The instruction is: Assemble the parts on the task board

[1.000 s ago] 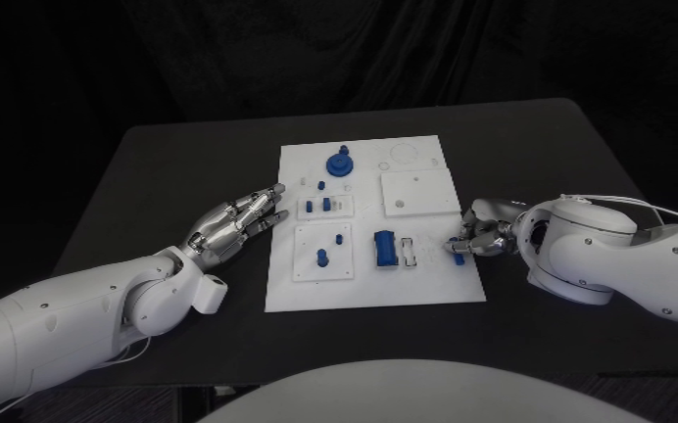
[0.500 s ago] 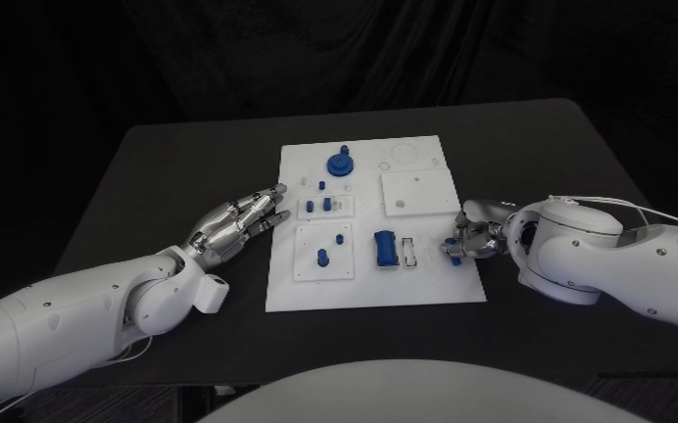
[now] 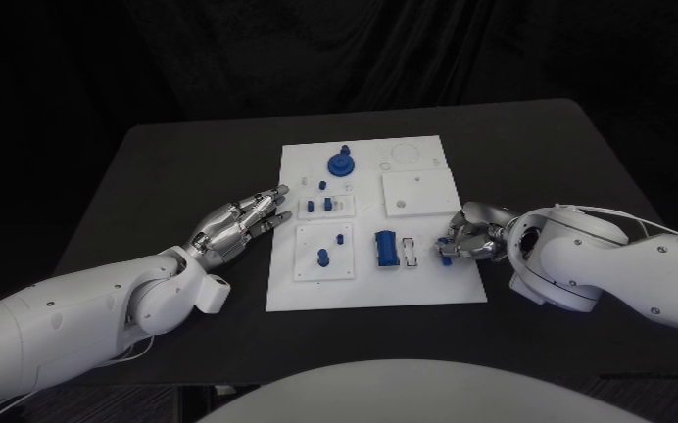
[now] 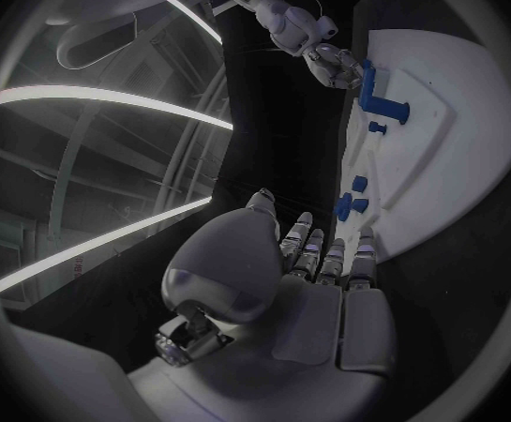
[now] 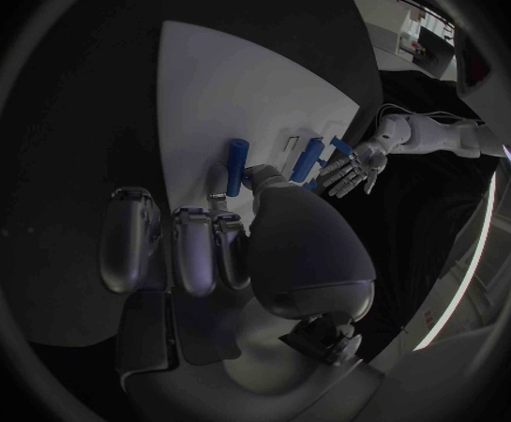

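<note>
- Right hand (image 3: pixel 470 235) at the task board's (image 3: pixel 424 291) right edge, fingers pinching a small blue peg (image 3: pixel 447 258).
- Left hand (image 3: pixel 240 220) tilted above the black table (image 3: pixel 169 159) beside the board's left edge, fingers straight, together, holding nothing.

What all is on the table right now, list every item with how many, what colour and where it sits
Table: one, black, under everything.
Task board: one, white, middle of the table.
Raised square plate: one, white, on the board's far right part.
Knob-shaped part: one, blue, standing at the board's far middle.
Cylinder part: one, blue, lying on the board's near middle.
Small parts: several, blue, in the board's left insets; too small to count surely.
Small blue part: one, pinched in the right hand at the board's right edge.
Left hand: one, silver, fingers extended, holding nothing, left of the board.
Right hand: one, silver, at the board's right edge.
</note>
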Motion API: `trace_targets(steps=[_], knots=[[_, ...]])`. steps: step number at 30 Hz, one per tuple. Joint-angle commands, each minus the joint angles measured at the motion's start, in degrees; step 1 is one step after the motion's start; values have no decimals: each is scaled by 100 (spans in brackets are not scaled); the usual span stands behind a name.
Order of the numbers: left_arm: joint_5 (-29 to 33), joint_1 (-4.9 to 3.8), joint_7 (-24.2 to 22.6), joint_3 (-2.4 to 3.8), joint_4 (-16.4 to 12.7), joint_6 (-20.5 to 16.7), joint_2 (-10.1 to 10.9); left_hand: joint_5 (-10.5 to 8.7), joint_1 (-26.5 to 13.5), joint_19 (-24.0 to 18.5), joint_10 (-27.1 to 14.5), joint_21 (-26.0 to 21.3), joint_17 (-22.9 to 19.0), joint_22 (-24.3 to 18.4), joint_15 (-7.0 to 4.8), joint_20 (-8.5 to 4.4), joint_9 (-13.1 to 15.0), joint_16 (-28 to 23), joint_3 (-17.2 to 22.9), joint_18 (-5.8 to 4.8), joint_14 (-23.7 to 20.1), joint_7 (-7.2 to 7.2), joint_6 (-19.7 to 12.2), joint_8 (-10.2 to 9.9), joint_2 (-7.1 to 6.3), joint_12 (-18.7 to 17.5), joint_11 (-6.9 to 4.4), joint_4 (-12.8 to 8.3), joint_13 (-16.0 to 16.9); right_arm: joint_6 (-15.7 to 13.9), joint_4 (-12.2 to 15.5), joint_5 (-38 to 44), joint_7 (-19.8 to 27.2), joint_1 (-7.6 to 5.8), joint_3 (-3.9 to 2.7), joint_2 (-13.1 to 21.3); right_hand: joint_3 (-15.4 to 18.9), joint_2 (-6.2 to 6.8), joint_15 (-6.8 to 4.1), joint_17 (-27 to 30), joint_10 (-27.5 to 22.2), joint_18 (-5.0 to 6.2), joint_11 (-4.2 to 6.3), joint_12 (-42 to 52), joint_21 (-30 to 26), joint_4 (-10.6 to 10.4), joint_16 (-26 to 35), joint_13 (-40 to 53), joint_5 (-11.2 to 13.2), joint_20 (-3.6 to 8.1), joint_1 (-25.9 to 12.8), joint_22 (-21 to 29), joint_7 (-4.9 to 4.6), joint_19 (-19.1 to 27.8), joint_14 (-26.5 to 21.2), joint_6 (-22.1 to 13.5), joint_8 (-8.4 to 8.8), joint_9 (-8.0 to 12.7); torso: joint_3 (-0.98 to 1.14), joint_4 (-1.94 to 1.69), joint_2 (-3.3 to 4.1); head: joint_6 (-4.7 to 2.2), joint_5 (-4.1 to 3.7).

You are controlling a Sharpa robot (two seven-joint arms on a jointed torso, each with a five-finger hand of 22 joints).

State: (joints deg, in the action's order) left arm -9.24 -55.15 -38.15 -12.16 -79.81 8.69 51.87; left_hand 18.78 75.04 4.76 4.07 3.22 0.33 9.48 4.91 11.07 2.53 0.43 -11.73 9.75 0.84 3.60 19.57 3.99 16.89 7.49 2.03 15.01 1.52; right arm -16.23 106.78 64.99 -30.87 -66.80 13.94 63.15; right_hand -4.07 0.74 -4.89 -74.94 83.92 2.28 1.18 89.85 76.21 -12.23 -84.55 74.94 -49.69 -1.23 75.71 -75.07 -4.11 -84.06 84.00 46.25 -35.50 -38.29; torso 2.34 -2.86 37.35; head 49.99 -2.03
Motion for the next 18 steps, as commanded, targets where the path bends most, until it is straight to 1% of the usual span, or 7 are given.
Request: trace_targets(steps=[1,4,9,13,18], knots=[[33,5,-47,5,-8,68,-10,51,65,12,19,41,7,6,24,34,10,21,59,42,13,19,48,25,-18,31,39,-3,9,-530,58,-1100,654,8,27,22,-549,25,20,-32,608,102,-28,15,-18,482,6,1506,-88,-29,1,-1054,67,-88,342,-107,-69,359,1,0,-1,1,10],[33,6,-46,5,-8,68,-12,51,65,12,19,41,7,6,24,34,10,21,59,42,13,19,48,25,-18,31,39,-3,9,-633,123,-1398,861,-83,26,19,-561,33,22,-43,608,101,-32,15,-14,480,2,1506,-123,-31,-24,-1056,61,-90,344,-114,-75,357,1,0,-1,1,21],[33,7,-43,5,-4,71,-21,51,65,12,19,41,7,6,24,34,10,21,59,42,13,19,48,25,-18,31,39,-3,9,-641,189,-1767,1039,-224,25,-32,-564,38,29,-46,608,100,-40,15,-12,442,0,1506,-118,-35,-102,-1056,54,-91,345,-130,-72,364,1,0,-1,1,17],[33,7,-39,5,1,78,-32,60,70,15,23,43,8,10,22,35,10,22,72,44,14,23,53,27,-16,36,44,-5,9,-571,155,-1880,1086,-273,25,-130,-572,32,31,-62,608,98,-42,15,0,425,-7,1506,-96,-37,-135,-1060,54,-96,349,-137,-69,370,1,0,-1,1,14],[33,7,-32,5,2,88,-42,60,70,15,23,43,8,10,22,35,10,22,72,44,14,23,53,27,-16,36,44,-5,9,-382,-6,-1929,1001,-288,27,-259,-584,24,32,-63,608,97,-42,15,3,411,-8,1506,-53,-40,-163,-1061,54,-97,349,-148,-65,378,1,0,-1,1,21]])
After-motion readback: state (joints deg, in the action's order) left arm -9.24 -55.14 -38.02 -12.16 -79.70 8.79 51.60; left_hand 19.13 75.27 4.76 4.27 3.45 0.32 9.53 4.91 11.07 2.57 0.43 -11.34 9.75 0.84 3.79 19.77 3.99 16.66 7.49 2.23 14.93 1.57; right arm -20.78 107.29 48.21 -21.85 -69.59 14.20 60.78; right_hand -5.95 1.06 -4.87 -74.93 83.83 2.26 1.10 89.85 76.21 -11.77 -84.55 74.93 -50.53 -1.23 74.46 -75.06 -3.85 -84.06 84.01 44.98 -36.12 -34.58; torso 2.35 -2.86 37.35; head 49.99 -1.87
